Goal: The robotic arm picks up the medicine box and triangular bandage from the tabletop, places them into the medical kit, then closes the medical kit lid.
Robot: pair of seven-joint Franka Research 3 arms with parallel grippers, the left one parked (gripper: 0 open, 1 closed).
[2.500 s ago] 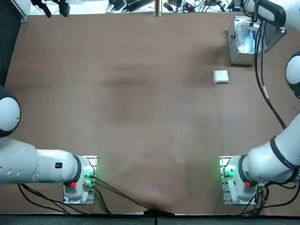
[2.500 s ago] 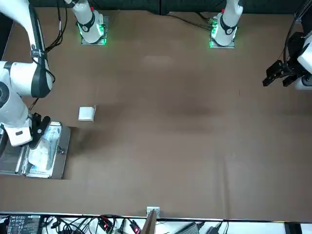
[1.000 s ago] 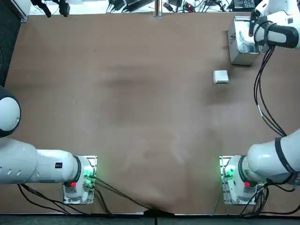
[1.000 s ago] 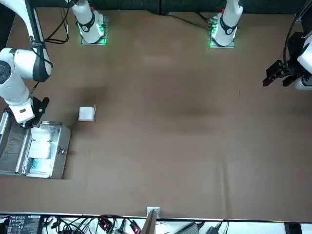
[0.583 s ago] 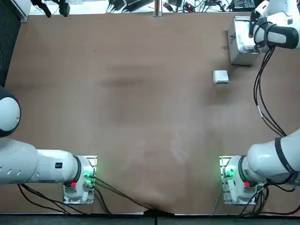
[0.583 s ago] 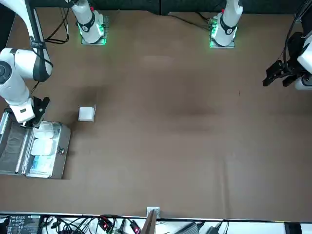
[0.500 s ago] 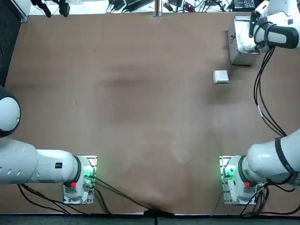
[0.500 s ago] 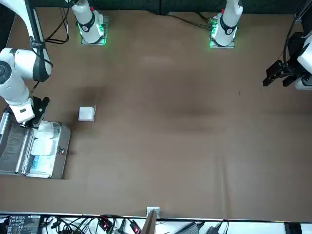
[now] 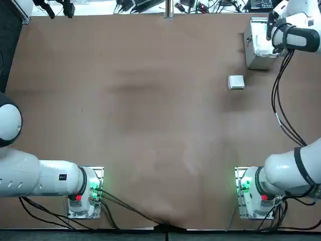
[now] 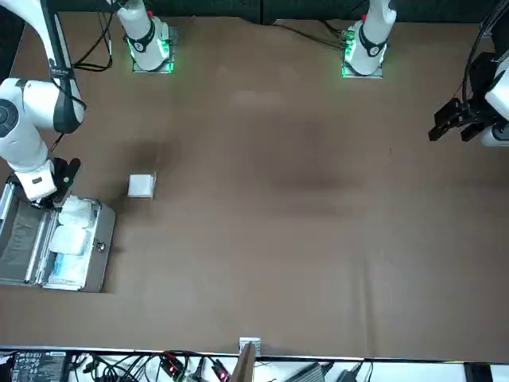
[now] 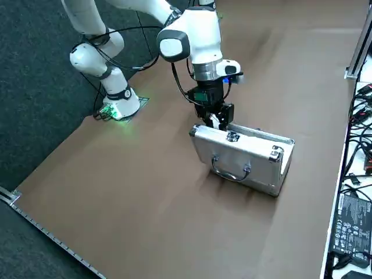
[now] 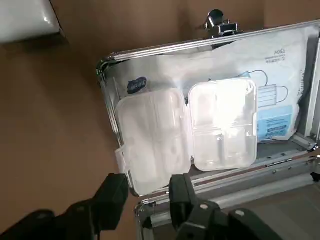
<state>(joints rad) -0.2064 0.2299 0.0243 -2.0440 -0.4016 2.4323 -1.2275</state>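
The medical kit [image 10: 97,253] stands open at the table's far right corner on the robot's side. Its lid [image 11: 232,152] stands up with the handle facing outward. An open clear-white plastic box with compartments lies inside on the pale blue-white contents and overhangs the rim by my fingers. My right gripper [image 12: 148,186] hovers open just above that rim, the plastic box's edge between its fingers [image 12: 181,189]. In the front view the gripper [image 10: 57,191] sits at the kit's edge nearest the robot. The medicine box [image 9: 236,82], small and white, lies on the table a short way from the kit.
Brown tabletop [image 9: 150,110] spreads wide to the left of the kit. Cables and equipment [image 9: 150,5] line the far table edge. The arm bases [image 9: 253,193] with green lights sit at the near edge.
Over 2.5 s my gripper pulled back from above the kit's inside to its rim, leaving the open plastic box lying in the kit. Almost nothing has moved in the last half second.
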